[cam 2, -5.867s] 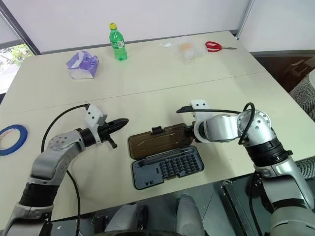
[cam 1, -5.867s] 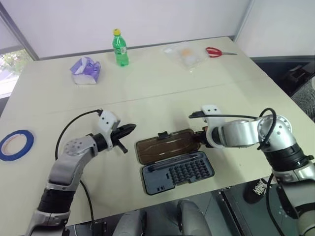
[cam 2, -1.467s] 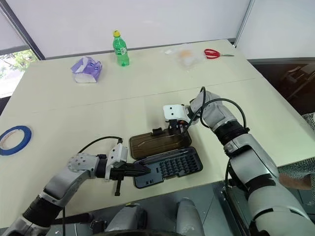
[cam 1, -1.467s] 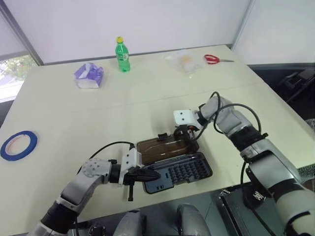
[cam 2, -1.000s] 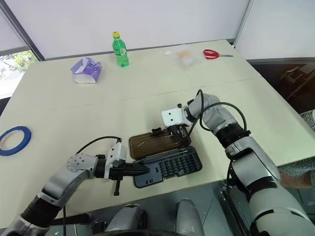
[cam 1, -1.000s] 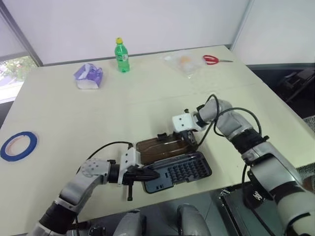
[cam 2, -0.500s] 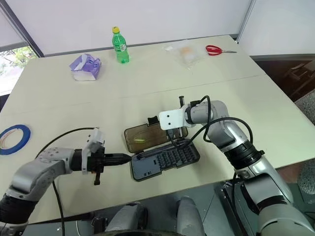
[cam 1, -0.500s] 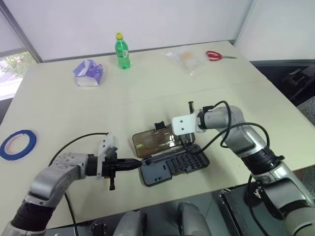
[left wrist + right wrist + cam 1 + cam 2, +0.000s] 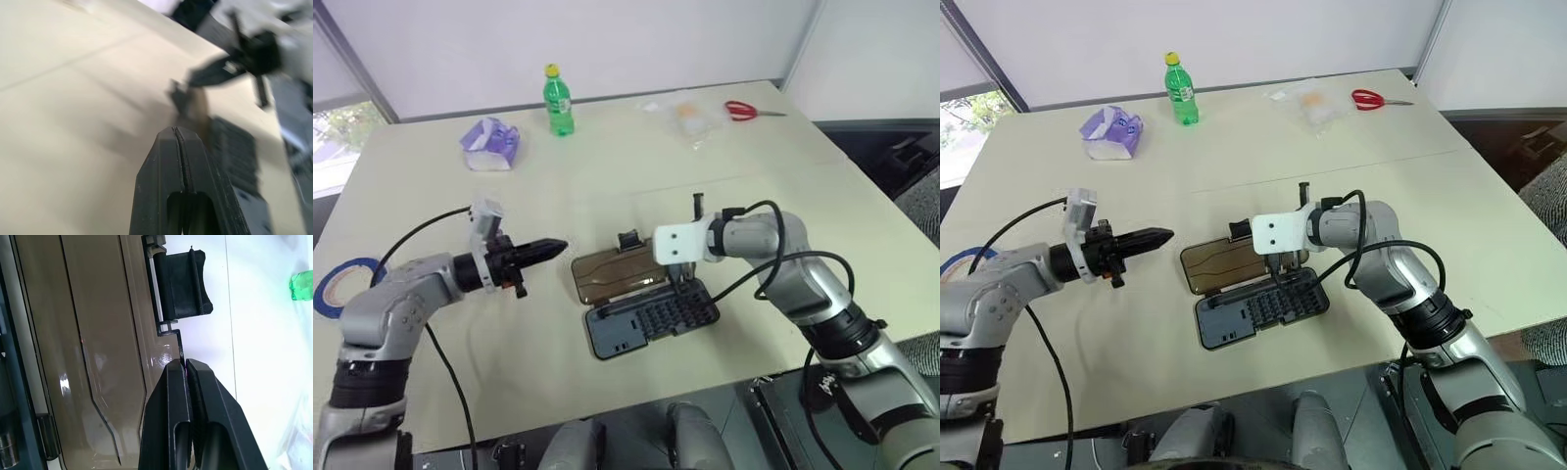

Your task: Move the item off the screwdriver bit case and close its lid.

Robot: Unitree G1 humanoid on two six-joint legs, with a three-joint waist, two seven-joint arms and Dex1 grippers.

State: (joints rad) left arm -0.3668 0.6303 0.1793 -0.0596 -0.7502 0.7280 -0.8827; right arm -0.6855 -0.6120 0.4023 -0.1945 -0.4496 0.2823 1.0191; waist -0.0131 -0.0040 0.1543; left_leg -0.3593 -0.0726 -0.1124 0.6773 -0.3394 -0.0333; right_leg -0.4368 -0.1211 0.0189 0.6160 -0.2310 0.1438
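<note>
With its lid (image 9: 1224, 265) lifted partway, the bit case (image 9: 1258, 305) sits on the table (image 9: 1234, 147) near the front edge. Right gripper (image 9: 185, 363) is pinched on the lid's edge beside the latch (image 9: 183, 284). Left gripper (image 9: 1160, 235) is pressed together, empty, off to the case's left.

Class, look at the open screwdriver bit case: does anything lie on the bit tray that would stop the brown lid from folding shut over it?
Nothing visible does. The lid is lifted partway on the screwdriver bit case, whose tray holds only its bits. The right gripper, shut, pinches the lid's edge by the latch.

Left claw (image 9: 178, 134) shut — above table (image 9: 58, 98).
</note>
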